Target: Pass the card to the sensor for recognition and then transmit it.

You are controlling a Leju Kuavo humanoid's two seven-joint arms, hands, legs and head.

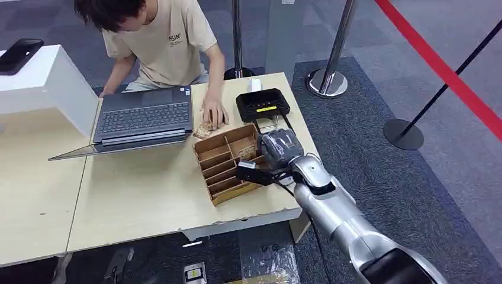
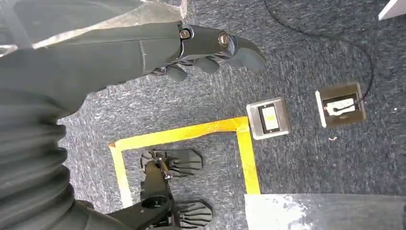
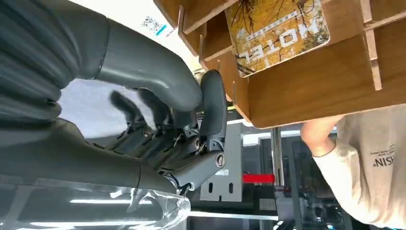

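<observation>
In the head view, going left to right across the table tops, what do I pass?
Black phone on the white stand → laptop → person's hand on a card → wooden organizer → black card sensor → right hand at the organizer's right side.

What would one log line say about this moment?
right hand: empty, beside wooden organizer | hotel card: in organizer slot | left hand: hanging, empty | card reader: untouched | person: at laptop
</observation>
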